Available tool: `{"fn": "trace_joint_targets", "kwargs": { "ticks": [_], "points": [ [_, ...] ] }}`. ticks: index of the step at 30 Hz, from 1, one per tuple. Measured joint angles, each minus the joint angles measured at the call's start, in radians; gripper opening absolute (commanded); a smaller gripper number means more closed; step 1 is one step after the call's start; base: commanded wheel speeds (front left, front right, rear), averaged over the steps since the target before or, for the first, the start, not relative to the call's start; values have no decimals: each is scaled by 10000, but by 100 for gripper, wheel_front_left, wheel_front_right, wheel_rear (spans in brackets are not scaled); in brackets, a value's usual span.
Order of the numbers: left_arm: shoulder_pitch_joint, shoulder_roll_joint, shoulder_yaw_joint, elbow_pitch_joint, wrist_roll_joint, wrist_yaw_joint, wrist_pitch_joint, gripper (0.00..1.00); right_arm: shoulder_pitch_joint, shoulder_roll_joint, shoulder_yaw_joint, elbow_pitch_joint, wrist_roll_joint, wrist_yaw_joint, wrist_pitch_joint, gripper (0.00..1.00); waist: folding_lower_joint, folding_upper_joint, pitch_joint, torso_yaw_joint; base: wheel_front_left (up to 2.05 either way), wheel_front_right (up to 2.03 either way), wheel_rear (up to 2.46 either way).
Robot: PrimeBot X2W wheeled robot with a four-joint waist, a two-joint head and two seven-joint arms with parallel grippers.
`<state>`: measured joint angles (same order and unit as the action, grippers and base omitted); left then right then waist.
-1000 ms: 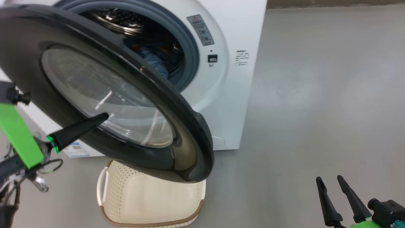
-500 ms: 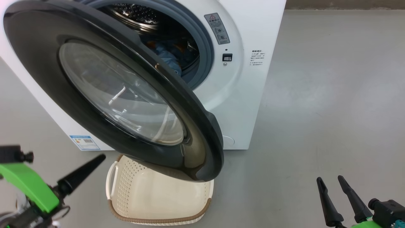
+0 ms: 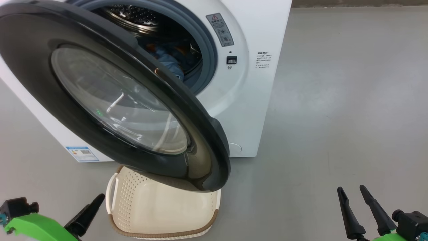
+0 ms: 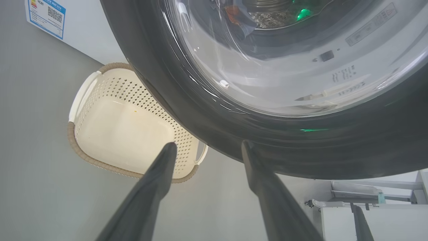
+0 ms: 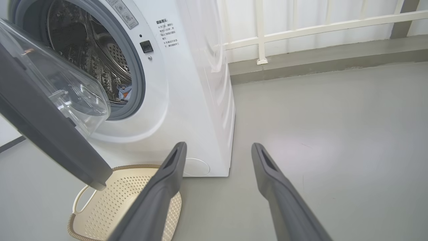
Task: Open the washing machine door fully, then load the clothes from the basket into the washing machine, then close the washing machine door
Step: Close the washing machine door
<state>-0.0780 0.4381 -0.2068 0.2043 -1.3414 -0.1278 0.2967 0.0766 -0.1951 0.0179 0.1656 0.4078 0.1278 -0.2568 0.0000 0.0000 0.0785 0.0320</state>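
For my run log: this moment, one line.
door half open; basket empty; clothes in drum; left gripper open; right gripper open

Head cam looks down — wrist cams low; all share basket (image 3: 128,190).

A: What is the floor (image 3: 334,100) like?
B: Smooth and grey, with a soft pale sheen of light.
A: And past its far edge?
B: A grey kerb (image 5: 334,55), then a white rail (image 5: 301,33) before a white wall (image 5: 314,13). Elsewhere, some white furniture (image 4: 384,221), kind unclear.
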Motion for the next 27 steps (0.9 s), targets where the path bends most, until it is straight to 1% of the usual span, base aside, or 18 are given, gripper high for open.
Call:
{"fn": "trace_joint_targets", "kwargs": {
  "ticks": [6, 7, 11, 14, 16, 17, 18, 22, 27],
  "points": [
    [0, 199, -683, 236, 376, 0, -2090, 100, -2, -27, 6, 38, 0, 0, 0, 100, 0, 0, 25, -209, 0, 0, 0],
    [1, 297, -1039, 320, 771, 0, -2853, 100, -2, -46, 2, 67, 0, 0, 0, 100, 0, 0, 11, -288, 0, 0, 0],
    [28, 541, -1733, 602, 1407, 0, -4401, 100, -2, -104, 33, 100, 0, 0, 0, 100, 0, 0, -52, -474, 0, 0, 0],
    [28, 556, -2111, 901, 1768, -2, -5181, 100, -3, -163, 40, 107, 0, 0, 0, 100, 0, 0, -97, -592, 0, 0, 0],
    [27, 541, -2144, 1080, 2153, -2, -5405, 100, -4, -201, 42, 111, 2, 0, 0, 100, 0, 0, -125, -650, 0, 0, 0],
    [23, 535, -2121, 1208, 2543, -2, -5450, 100, -4, -217, 40, 111, 2, 0, 0, 100, -1, 0, -135, -676, 0, 0, 0],
    [25, 477, -1979, 1290, 2924, -2, -5448, 100, -4, -232, 38, 113, 2, 0, 0, 100, 0, 0, -148, -692, 0, 0, 0],
    [86, -297, -462, 1204, 4644, -2, -5476, 100, -5, -253, 46, 115, 15, 0, 0, 100, -1, 0, -214, -730, 0, 0, 0],
    [849, -1266, 642, 917, 6899, -4, -5478, 100, -4, -263, 73, 117, 19, 0, 0, 100, 0, 0, -311, -775, 0, 0, 0]
  ]
}}
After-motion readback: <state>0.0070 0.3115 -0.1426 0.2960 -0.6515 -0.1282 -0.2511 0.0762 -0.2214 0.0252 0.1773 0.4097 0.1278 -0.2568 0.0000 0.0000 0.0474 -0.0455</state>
